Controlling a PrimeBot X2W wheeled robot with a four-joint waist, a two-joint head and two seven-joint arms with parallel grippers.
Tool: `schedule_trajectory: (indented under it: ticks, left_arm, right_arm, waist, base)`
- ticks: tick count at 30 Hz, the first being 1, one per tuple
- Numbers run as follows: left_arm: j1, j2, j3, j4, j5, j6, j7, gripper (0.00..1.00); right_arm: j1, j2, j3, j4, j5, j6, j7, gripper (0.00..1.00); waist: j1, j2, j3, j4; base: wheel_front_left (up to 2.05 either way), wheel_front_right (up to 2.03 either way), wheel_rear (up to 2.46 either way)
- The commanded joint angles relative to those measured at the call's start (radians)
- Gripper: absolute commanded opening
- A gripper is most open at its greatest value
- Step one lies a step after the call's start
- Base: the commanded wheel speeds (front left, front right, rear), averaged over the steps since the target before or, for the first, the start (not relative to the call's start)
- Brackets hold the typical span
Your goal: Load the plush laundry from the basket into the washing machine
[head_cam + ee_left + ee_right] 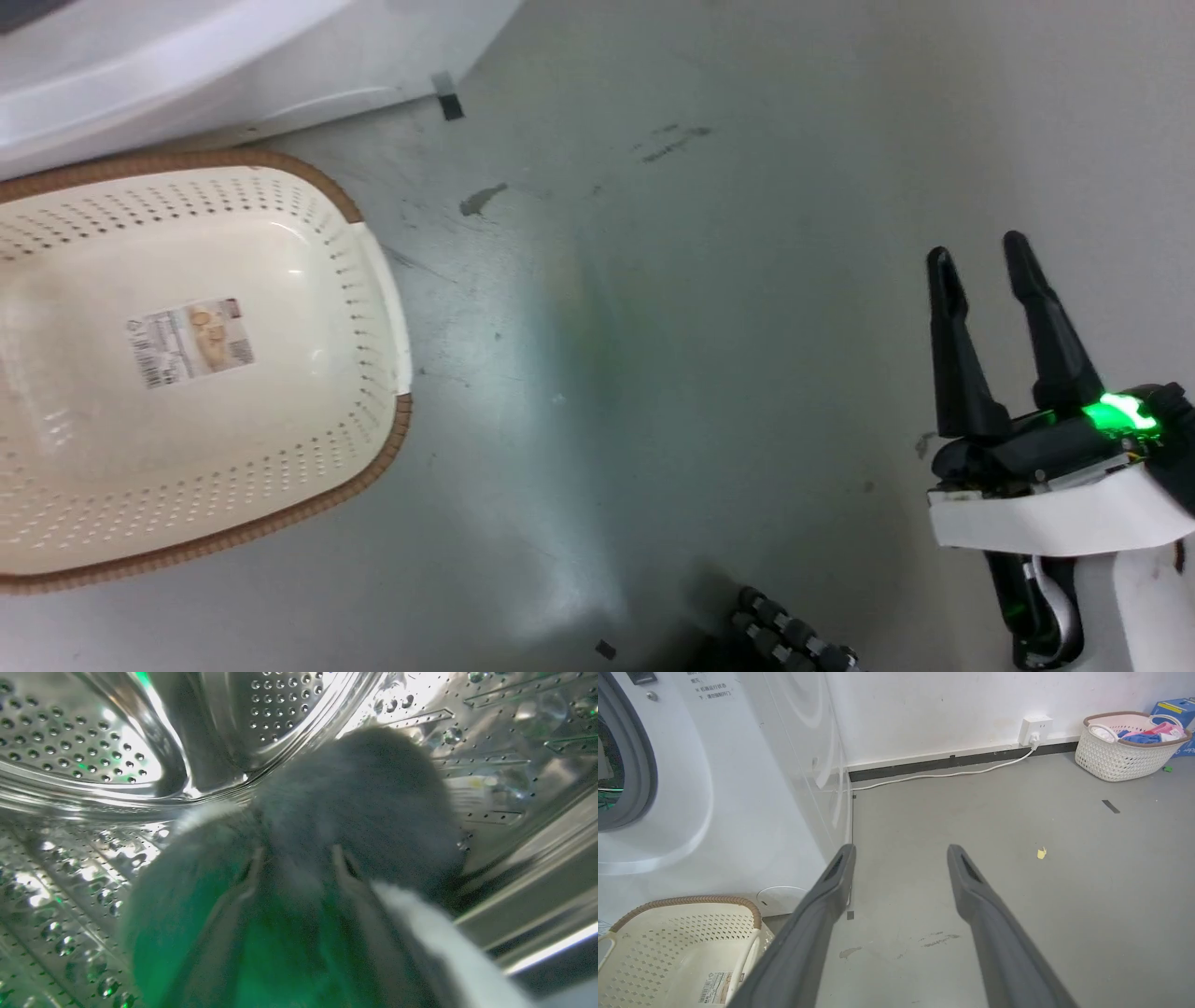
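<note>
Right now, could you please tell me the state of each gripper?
Left gripper: straddling the plush laundry in the drum; grip cannot be told.
Right gripper: open, holding nothing.

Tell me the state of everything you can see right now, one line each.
basket: empty, upright on the floor.
washing machine: door opening uncovered.
plush laundry: inside the drum.
left pincer: inside the drum, astride the plush laundry; grip unclear.
right pincer: open, empty, over the floor.
far basket: holding coloured clothes.
wall plug: plugged in.
</note>
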Motion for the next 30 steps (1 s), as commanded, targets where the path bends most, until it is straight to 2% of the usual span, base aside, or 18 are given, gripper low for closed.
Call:
schedule_trajectory:
  ticks: [1,5,11,15,17,22,26,30]
  left_arm:
    - [0.005,-0.012,-0.013,0.021,-0.013,-0.004,-0.041,1.0]
    - [0.049,-0.048,-0.033,0.058,-0.033,-0.004,-0.164,1.0]
    - [0.184,-0.132,-0.03,0.124,-0.085,-0.003,-0.348,1.0]
    - [0.31,-0.198,-0.014,0.112,-0.126,0.002,-0.408,1.0]
    - [0.386,-0.233,-0.005,0.073,-0.135,0.018,-0.416,1.0]
    - [0.624,-0.301,0.092,-0.171,-0.154,0.072,-0.418,1.0]
    - [0.833,-0.368,0.136,-0.347,-0.121,0.103,-0.418,1.0]
    - [1.013,-0.422,0.173,-0.44,-0.093,0.127,-0.418,1.0]
  right_arm:
    - [-0.011,0.0,-0.014,-0.002,-0.016,-0.001,-0.004,1.0]
    - [-0.008,0.0,-0.034,0.001,-0.055,-0.001,-0.004,1.0]
    - [0.016,0.0,-0.081,0.011,-0.126,-0.001,-0.004,1.0]
    - [0.043,0.0,-0.108,0.013,-0.178,-0.001,-0.004,1.0]
    - [0.062,0.0,-0.121,0.018,-0.202,-0.001,-0.004,1.0]
    - [0.107,0.0,-0.135,0.028,-0.251,-0.001,-0.004,1.0]
    - [0.154,0.0,-0.123,0.045,-0.299,-0.001,-0.004,1.0]
    - [0.191,0.0,-0.135,0.057,-0.319,-0.001,-0.004,1.0]
  waist:
    - [-0.0001,0.0,-0.025,0.023]
    - [-0.0001,0.0,-0.092,0.063]
    - [-0.0001,0.0,-0.252,0.149]
    - [-0.0001,0.0,-0.362,0.211]
    - [-0.0001,0.0,-0.418,0.247]
    - [-0.0001,0.0,-0.526,0.323]
    - [-0.0001,0.0,-0.6,0.379]
    - [-0.0001,0.0,-0.656,0.421]
  base:
    - [0.0,0.0,0.0]
    - [0.0,0.0,0.0]
    - [0.0,0.0,0.0]
    - [0.0,0.0,0.0]
    - [0.0,0.0,0.0]
    - [0.0,0.0,0.0]
    - [0.0,0.0,0.0]
    - [0.0,0.0,0.0]
